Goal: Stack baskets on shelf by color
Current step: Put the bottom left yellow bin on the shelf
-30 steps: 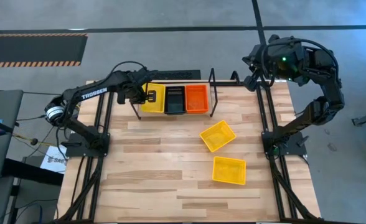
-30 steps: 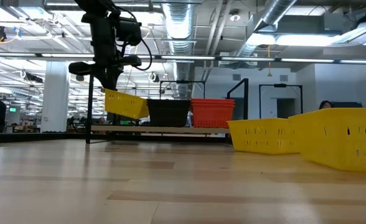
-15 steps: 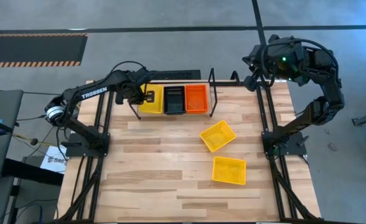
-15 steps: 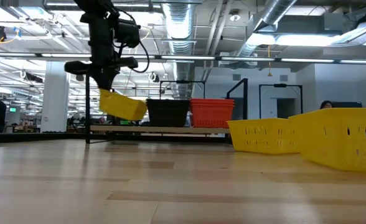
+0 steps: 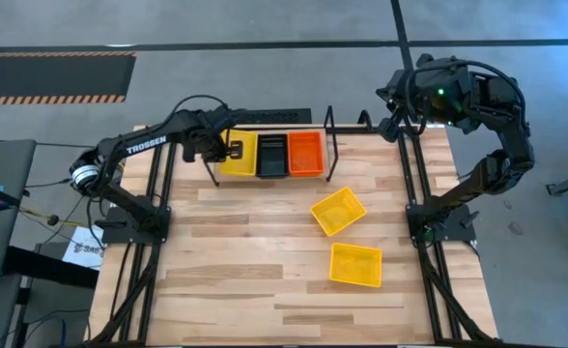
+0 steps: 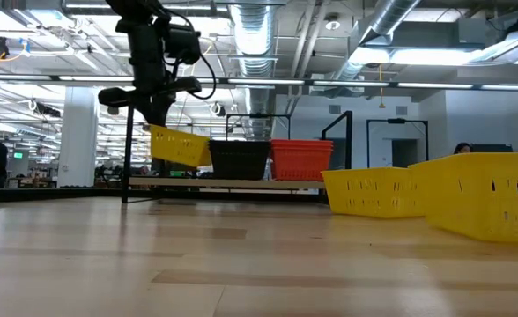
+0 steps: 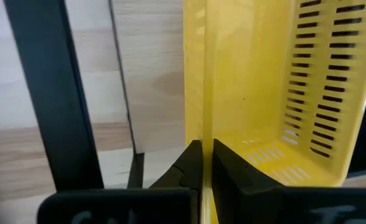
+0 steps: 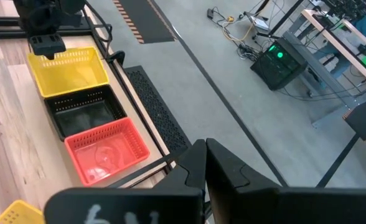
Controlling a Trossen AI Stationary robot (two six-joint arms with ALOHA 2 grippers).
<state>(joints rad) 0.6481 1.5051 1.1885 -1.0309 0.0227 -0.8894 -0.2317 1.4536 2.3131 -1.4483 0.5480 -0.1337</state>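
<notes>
Wooden worktop [image 5: 265, 242]: left claw [image 5: 228, 151] pinches the yellow basket's [image 5: 238, 155] rim, tilting it over the shelf [image 5: 328, 130] end; right claw [image 8: 203, 163] waits shut, empty.

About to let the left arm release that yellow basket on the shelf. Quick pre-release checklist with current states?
1. Grip: left gripper shut on the rim of the held yellow basket. Ok.
2. Basket level: tilted in the low view, outer end higher. Not ok.
3. Basket seated: its bottom hangs above the shelf board. Not ok.
4. Slot: left end of the shelf, beside the black basket and the red-orange basket. Ok.
5. Right gripper: shut, empty, parked high off the table's far right corner. Ok.
6. Still to place: two yellow baskets loose on the table. Not ok.
</notes>
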